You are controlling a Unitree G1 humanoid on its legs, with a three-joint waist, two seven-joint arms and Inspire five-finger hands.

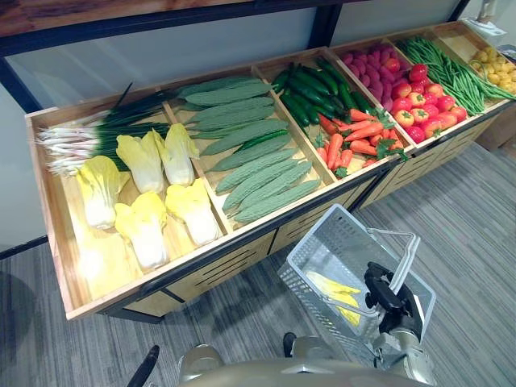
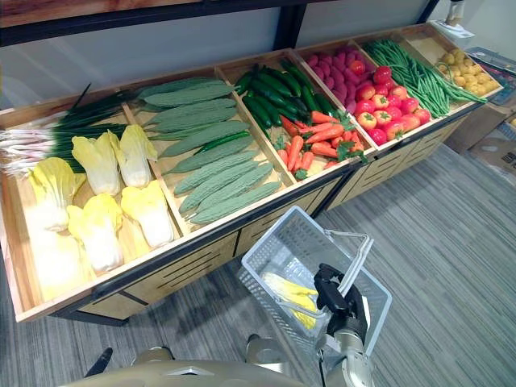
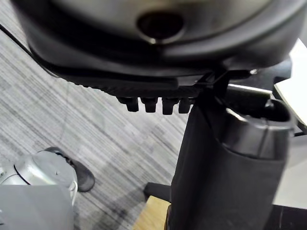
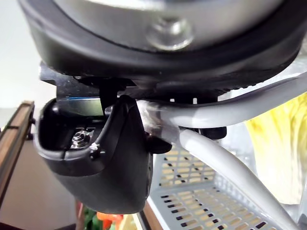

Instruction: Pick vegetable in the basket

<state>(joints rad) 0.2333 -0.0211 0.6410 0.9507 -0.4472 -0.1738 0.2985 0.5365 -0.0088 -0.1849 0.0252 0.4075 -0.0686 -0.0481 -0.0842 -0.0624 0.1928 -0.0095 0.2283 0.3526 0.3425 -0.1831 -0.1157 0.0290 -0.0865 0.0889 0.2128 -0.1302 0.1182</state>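
Grey perforated plastic basket (image 1: 322, 250), wooden crates (image 1: 121, 270)

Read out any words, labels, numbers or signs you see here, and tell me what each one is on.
No text can be read in these pictures.
Wooden display stand: no labels or price tags show on its front or dividers.
Grey basket, held by the right hand: no print shows.
Small white card or sign at the stand's far right end: too small to read.
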